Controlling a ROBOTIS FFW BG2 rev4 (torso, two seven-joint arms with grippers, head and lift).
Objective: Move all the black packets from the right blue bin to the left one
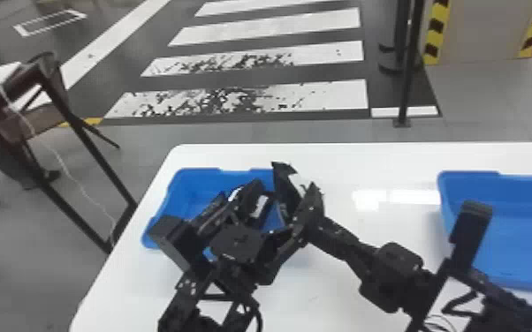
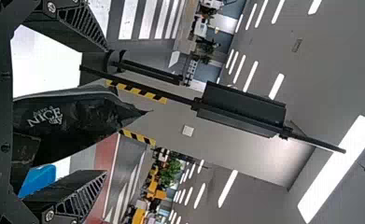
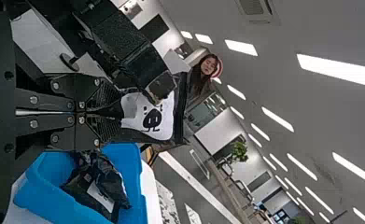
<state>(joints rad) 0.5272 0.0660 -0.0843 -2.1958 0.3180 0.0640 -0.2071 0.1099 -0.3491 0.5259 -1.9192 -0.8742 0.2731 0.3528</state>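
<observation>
Fingers of the right claw pinch a black packet with a white label near the right end of the left blue bin; the left claw is spread wide, that packet between its fingers. Crumpled black packets lie in the left bin. On the white counter, well apart, sits the right blue bin

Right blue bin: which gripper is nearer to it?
Right. The right gripper is left of the right blue bin; the left gripper is farther left, above the left blue bin.
</observation>
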